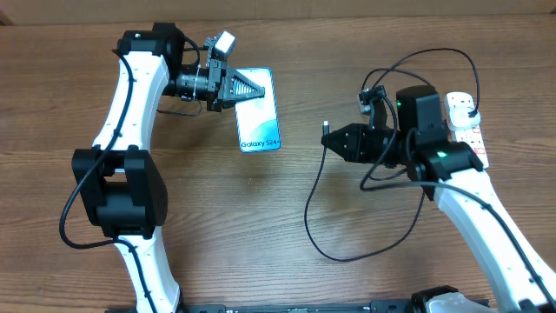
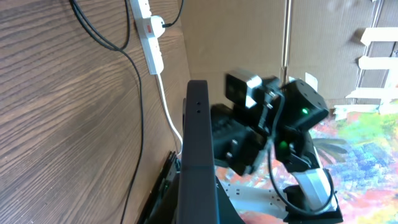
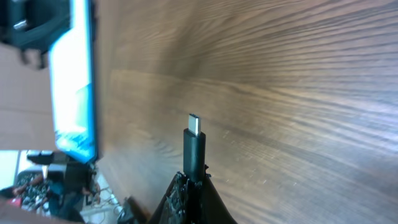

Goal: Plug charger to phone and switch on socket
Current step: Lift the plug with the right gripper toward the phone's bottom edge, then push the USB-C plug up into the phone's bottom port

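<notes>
Currently, your right gripper pinches the charger by its tip, while the phone, clamped in your left gripper, lies to its left, text end nearest.

lit phone left, charger tip facing the far table edge, socket right

A wooden table backed by brown cardboard

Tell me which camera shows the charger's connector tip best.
The right wrist view: the connector tip stands close and sharp, held by the right gripper. Overhead shows it as a tiny speck. The left wrist view shows cable, no tip.
</notes>
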